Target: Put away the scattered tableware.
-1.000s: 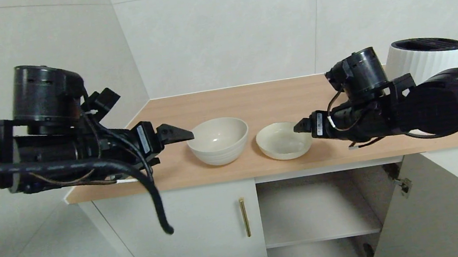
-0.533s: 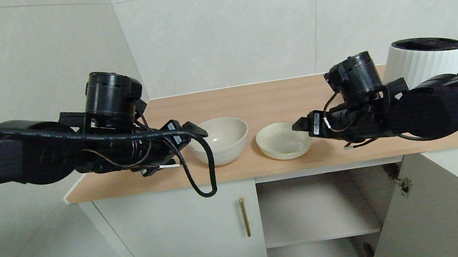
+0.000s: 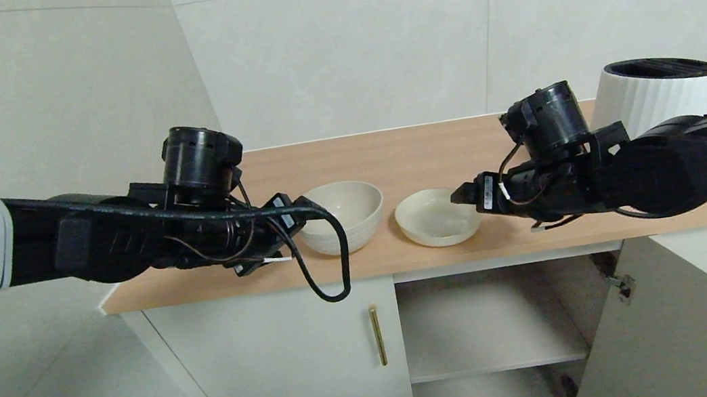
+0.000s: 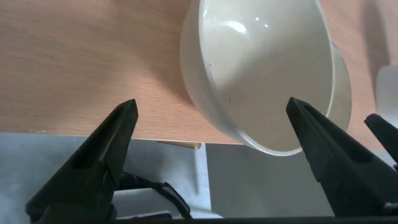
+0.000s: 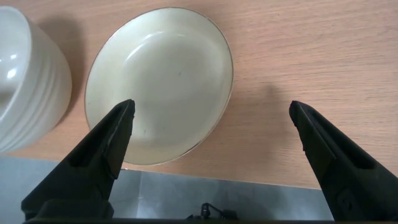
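Black arms [image 3: 93, 243] with cylindrical wrist housings [image 3: 201, 153], looping cable [image 3: 347, 257], white ties [image 3: 2, 238]

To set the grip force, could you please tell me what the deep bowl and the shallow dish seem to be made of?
Deep bowl: likely glazed ceramic, cream and glossy, with sharp highlights inside; melamine is possible. Shallow dish: similar cream material, duller sheen, thin darker rim line; ceramic or melamine.

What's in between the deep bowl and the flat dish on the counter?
Nothing but a bare strip of wooden counter. The head view shows the deep bowl and the flat dish side by side, not touching.
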Robot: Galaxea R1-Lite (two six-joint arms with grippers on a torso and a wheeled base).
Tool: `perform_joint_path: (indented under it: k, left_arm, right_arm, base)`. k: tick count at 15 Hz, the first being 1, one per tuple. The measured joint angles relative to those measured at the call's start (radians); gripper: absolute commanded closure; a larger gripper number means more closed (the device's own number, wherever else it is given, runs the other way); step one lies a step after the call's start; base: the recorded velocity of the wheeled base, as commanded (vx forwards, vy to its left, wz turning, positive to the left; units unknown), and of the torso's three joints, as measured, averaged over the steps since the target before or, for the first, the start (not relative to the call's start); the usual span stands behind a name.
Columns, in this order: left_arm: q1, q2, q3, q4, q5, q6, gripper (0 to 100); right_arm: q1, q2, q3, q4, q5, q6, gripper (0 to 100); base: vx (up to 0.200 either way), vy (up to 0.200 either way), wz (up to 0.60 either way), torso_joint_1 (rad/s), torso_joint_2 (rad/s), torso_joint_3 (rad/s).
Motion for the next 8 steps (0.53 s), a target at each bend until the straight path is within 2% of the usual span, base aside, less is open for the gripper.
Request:
perform_joint_path:
  k: [8]
  left_arm:
    - [0.0, 0.003, 0.001, 0.0, 0.0, 0.0, 100]
  right_arm:
    - [-0.001, 0.001, 0.0, 0.0, -0.001, -0.001, 0]
  base:
    - [0.0, 0.0, 0.0, 0.0, 0.0, 0.0]
